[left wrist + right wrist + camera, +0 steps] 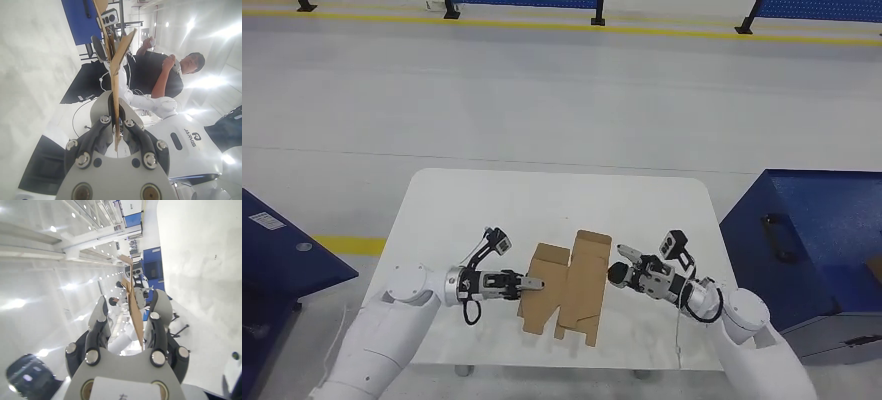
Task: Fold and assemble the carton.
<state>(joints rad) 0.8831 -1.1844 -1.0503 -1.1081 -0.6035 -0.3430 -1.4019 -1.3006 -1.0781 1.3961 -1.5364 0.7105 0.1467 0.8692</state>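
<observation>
A flat brown carton point(567, 285) is held above the front half of the white table point(542, 205), between my two arms. My left gripper point(538, 284) is shut on the carton's left edge. In the left wrist view the carton point(115, 85) runs edge-on between the pinched fingers of that gripper point(115, 106), with a bent flap at its far end. My right gripper point(614, 272) sits at the carton's right edge. In the right wrist view it point(130, 300) is open, and the carton point(135, 315) passes between its fingers, close to one finger point(160, 302).
A blue bin point(812, 250) stands off the table's right side and another blue bin point(272, 260) off its left side. The table's front edge point(552, 365) lies just below the carton. The table's far half is bare.
</observation>
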